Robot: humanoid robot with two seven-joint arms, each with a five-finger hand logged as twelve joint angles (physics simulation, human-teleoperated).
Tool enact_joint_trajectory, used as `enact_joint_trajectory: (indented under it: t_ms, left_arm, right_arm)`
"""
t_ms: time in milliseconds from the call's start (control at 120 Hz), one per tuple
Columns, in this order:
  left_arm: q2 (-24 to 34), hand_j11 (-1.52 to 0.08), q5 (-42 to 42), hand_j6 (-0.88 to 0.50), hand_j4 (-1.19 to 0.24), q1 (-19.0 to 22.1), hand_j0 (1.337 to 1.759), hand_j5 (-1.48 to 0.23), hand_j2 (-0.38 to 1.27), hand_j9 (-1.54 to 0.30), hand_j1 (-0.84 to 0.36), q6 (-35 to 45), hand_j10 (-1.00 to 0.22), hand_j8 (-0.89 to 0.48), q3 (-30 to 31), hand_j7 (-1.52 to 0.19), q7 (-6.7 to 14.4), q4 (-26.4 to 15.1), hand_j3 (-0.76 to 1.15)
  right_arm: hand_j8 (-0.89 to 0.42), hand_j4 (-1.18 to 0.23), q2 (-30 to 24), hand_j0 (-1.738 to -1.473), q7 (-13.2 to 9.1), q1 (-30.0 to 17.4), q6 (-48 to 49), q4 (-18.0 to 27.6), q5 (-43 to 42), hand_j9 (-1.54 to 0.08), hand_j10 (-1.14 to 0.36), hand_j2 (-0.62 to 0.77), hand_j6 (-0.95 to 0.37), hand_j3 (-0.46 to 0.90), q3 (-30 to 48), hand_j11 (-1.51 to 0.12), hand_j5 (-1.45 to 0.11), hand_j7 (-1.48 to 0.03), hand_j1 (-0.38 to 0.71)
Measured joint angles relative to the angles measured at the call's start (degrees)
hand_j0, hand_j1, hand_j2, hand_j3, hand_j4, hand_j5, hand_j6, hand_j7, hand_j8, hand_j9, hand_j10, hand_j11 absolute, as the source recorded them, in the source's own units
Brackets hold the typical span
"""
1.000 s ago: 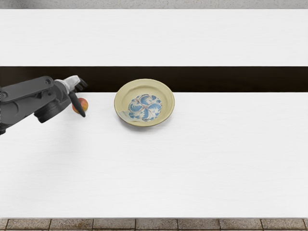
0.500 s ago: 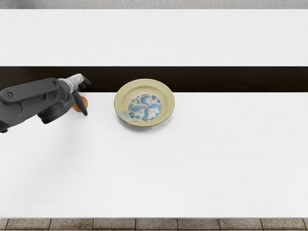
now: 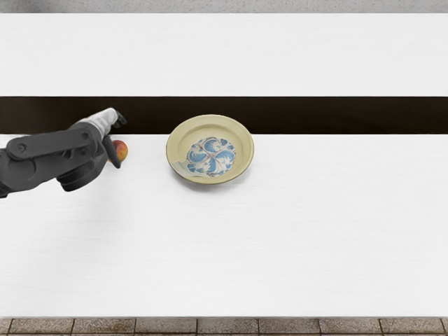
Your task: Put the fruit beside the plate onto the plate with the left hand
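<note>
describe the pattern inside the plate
Blue swirls with reddish touches on a pale yellow plate; best in the head view.

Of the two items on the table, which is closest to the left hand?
The small round orange-red fruit, partly hidden by the left hand. The round yellow plate with the blue pattern sits apart, farther right.

left arm [image 3: 49, 150]: matte charcoal shell, smooth rounded links, fat cylindrical joint housing just behind the wrist, two small pale round fasteners along the upper link. left hand [image 3: 105, 124]: light grey-white casing, going black at the far end.
</note>
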Motion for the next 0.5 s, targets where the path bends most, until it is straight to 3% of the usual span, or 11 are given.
enact_joint_trajectory:
  t_ms: [175, 242, 300, 383, 500]
  left_arm:
    - [-0.15, -0.42, -0.02, -0.31, -0.32, 0.01, 1.658, -0.41, 0.06, -0.42, -0.03, 0.23, -0.31, -0.31, 1.05, -0.42, 0.00, -0.15, 0.01]
    - [-0.46, -0.45, 0.04, -0.35, -0.35, 0.00, 1.652, -0.44, -0.09, -0.45, -0.08, 0.29, -0.35, -0.35, 1.80, -0.45, 0.00, -0.17, 0.43]
    - [-0.47, -0.49, 0.06, -0.37, -0.38, -0.02, 1.637, -0.48, -0.08, -0.49, -0.14, 0.30, -0.37, -0.37, 2.19, -0.49, -0.02, -0.19, 0.60]
    - [-0.47, -0.55, 0.08, -0.42, -0.42, -0.08, 1.626, -0.54, -0.03, -0.54, -0.17, 0.36, -0.42, -0.42, 2.47, -0.54, -0.03, -0.20, 0.65]
    - [-0.47, -0.61, 0.06, -0.47, -0.47, -0.60, 1.639, -0.60, 0.05, -0.61, -0.21, 0.36, -0.47, -0.47, 2.64, -0.61, -0.01, -0.27, 0.39]
  right_arm:
    - [-0.04, -0.04, 0.00, -1.658, 0.07, 0.00, 0.00, 0.00, 0.00, -0.05, -0.04, -0.01, -0.04, 0.00, 0.00, -0.05, -0.05, -0.05, -0.31]
    - [-0.04, -0.04, 0.00, -1.658, 0.08, 0.00, 0.01, 0.00, 0.00, -0.05, -0.04, -0.01, -0.04, 0.00, 0.00, -0.05, -0.05, -0.05, -0.31]
    - [-0.04, -0.04, 0.00, -1.658, 0.08, 0.00, 0.00, 0.00, 0.00, -0.05, -0.04, -0.01, -0.04, 0.00, -0.01, -0.05, -0.05, -0.05, -0.31]
    - [-0.04, -0.04, 0.00, -1.658, 0.09, 0.00, 0.00, 0.00, 0.00, -0.05, -0.04, -0.01, -0.04, 0.00, -0.02, -0.05, -0.05, -0.05, -0.31]
    - [-0.04, -0.04, 0.00, -1.658, 0.09, 0.00, 0.00, 0.00, 0.00, -0.05, -0.04, -0.01, -0.04, 0.00, -0.01, -0.05, -0.05, -0.05, -0.31]
